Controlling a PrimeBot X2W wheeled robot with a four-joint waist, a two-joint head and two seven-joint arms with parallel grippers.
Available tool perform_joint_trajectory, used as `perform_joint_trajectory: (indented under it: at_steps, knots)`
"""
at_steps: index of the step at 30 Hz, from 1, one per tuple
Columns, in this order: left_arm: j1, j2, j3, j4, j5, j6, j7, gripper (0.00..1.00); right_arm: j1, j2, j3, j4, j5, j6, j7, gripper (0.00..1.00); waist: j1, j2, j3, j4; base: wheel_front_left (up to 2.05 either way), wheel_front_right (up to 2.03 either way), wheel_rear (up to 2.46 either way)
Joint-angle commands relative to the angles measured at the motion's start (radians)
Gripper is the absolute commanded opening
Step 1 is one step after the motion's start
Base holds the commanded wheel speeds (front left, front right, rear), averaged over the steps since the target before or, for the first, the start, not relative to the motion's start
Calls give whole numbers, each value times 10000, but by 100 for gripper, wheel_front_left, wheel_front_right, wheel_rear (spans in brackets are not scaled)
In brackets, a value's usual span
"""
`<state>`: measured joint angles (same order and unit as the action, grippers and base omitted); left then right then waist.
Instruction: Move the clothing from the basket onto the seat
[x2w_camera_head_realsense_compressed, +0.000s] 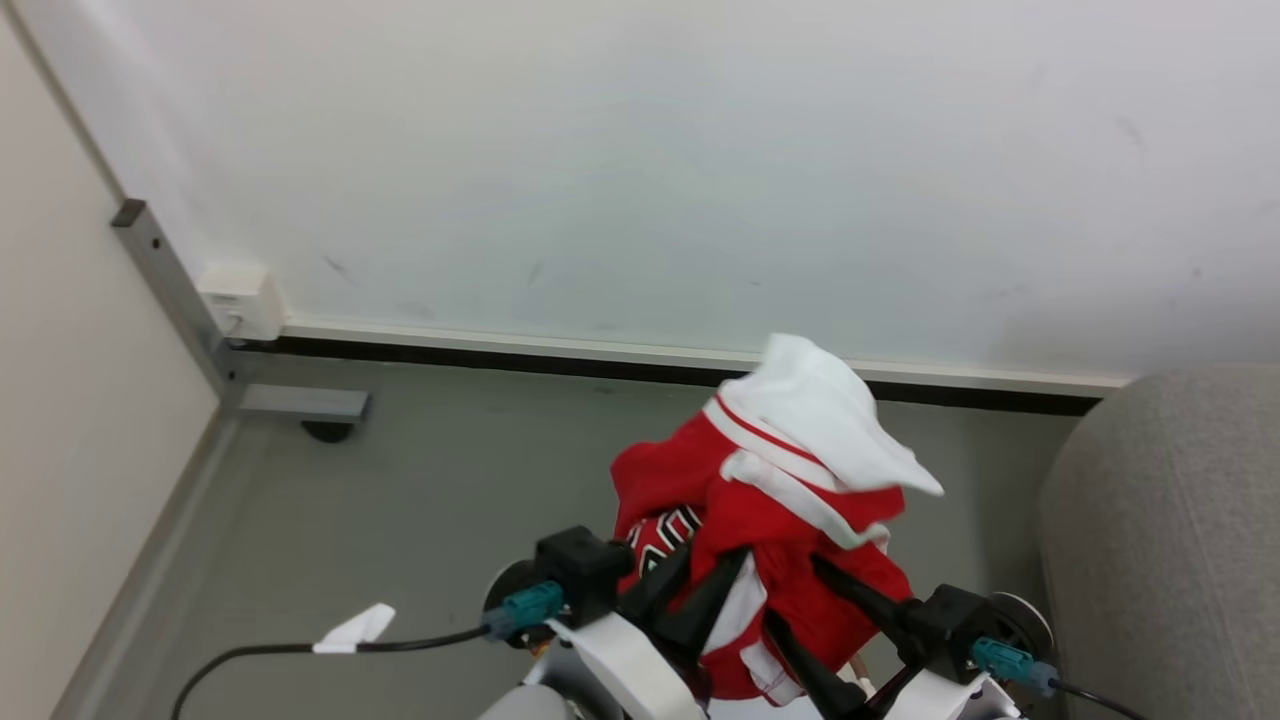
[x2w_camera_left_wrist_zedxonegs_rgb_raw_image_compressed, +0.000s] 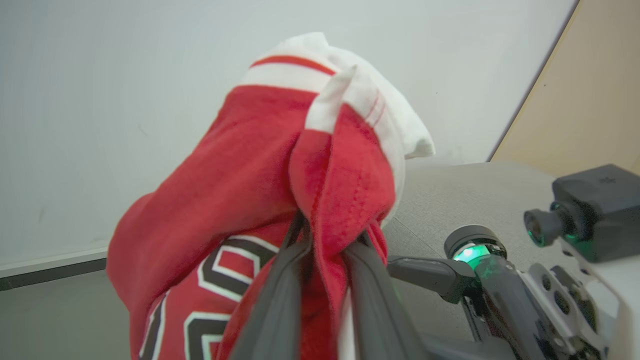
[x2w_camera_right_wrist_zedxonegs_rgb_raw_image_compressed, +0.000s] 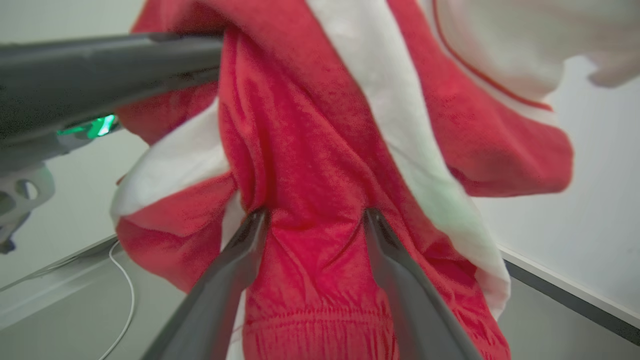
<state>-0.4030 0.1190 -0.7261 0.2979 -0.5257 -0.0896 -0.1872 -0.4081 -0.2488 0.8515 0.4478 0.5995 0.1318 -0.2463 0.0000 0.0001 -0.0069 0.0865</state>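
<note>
Pale wall (x2w_camera_head_realsense_compressed: 640, 150) and grey floor (x2w_camera_head_realsense_compressed: 400, 500) lie before us. Our left gripper (x2w_camera_head_realsense_compressed: 715, 560) pinches the clothing (x2w_camera_head_realsense_compressed: 770, 500) tight; our right gripper (x2w_camera_head_realsense_compressed: 793, 588) is open around a bunched red fold. We hold the bundle aloft above the floor, with the seat (x2w_camera_head_realsense_compressed: 1170, 520) nearby on our right.

There were two end effectors, the left end effector (x2w_camera_head_realsense_compressed: 718, 552) and the right end effector (x2w_camera_head_realsense_compressed: 793, 588). Each showed two dark fingers, four in all. One bundle of red-and-white clothing (x2w_camera_head_realsense_compressed: 760, 500) was counted; how many garments made it up could not be told. There was one grey seat (x2w_camera_head_realsense_compressed: 1170, 520). Two black cables lay in view, a left cable (x2w_camera_head_realsense_compressed: 300, 648) and a right cable (x2w_camera_head_realsense_compressed: 1100, 700), with two teal connectors, one (x2w_camera_head_realsense_compressed: 530, 603) per cable. There was also one white tag (x2w_camera_head_realsense_compressed: 355, 628) and one socket box (x2w_camera_head_realsense_compressed: 240, 298).
</note>
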Motion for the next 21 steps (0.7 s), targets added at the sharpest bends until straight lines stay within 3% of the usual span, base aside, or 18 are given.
perform_joint_trajectory:
  at_steps: [1, 8, 9, 10, 21]
  knots:
    - [84, -53, -122, 14, 55, -78, 29, 0, -218, 49, 153, 244, 97, -21, -14, 100, 0, -1, -129, 298, 0, 0, 0]
    - [153, -149, -650, 219, -144, -233, 246, 0, -775, 380, 444, 1092, 312, -21, -201, 100, 0, -1, -298, 747, 0, 0, 0]
    - [152, -148, -672, 255, -182, -239, 239, 0, -834, 444, 297, 1049, 264, -21, -210, 44, 0, -1, -301, 769, 0, 0, 0]
    - [137, -146, -681, 282, -206, -247, 242, 0, -853, 474, 147, 932, 161, -21, -216, 0, 0, -1, -297, 790, 0, 0, 0]
    - [-67, 100, -355, 412, -312, -25, 49, 0, -64, 443, -487, 111, -212, -21, -202, 0, 0, -1, -240, 712, 0, 0, 0]
